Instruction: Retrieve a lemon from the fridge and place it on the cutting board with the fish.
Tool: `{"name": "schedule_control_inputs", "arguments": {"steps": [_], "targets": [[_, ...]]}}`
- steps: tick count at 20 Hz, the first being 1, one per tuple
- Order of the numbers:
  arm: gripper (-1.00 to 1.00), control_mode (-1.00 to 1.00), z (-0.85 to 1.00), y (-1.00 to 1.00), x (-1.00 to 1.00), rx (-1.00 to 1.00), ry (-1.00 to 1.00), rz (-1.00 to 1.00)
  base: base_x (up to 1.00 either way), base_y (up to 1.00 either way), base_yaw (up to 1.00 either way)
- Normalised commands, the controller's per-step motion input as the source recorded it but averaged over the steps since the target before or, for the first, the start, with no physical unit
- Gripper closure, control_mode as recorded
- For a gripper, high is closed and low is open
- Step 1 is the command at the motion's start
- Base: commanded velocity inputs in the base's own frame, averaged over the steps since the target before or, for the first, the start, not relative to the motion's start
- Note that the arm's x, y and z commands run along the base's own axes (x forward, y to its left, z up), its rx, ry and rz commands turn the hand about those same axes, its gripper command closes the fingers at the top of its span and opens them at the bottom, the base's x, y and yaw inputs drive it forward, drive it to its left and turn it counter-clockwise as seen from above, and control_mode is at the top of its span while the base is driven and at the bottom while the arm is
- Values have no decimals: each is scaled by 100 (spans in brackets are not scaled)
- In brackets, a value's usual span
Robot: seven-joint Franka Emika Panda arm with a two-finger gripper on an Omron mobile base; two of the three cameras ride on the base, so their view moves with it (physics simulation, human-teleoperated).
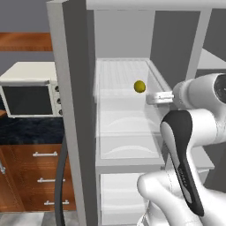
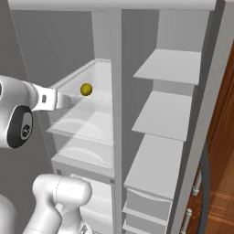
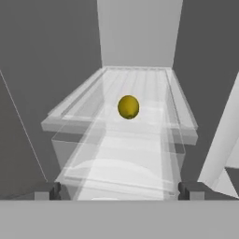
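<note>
On white fridge shelf [image 3: 140, 84], lemon [image 3: 128, 107]

A matt yellow-green lemon [image 3: 128, 107] with a smooth skin lies on a clear, glassy shelf [image 3: 140, 84]. The fridge [image 1: 70, 88] walls look like matt light-grey plastic. Beside it, wood-grain drawers [image 1: 39, 176] carry shiny metal handles, under a glossy white oven [image 1: 30, 90].

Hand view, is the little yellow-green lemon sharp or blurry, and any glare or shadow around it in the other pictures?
Hand view: the small yellow-green lemon reads sharp-edged, with soft shading underneath, on the translucent white fridge shelf. Left base view: flat even light, no glare; the lemon is crisp. Right base view: the same, no cast shadow discernible.
</note>
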Motion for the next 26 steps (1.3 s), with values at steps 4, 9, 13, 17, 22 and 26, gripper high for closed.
{"name": "schedule_control_inputs", "arguments": {"steps": [4, 9, 13, 17, 22, 26], "targets": [[-100, -100, 3, -1, 16, -1, 2, -9, 0, 0, 0], [-100, -100, 5, 0, 49, 0, 4, -11, 0, 0, 0], [-100, -100, 0, -7, 55, 0, 5, -2, 0, 0, 0], [-100, -100, -1, -18, 63, 0, 9, 1, 0, 0, 0], [-100, -100, -7, -7, 51, 0, 7, 1, 0, 0, 0], [-100, -100, -18, 0, 45, 0, 0, 0, 0, 0, 0]]}}
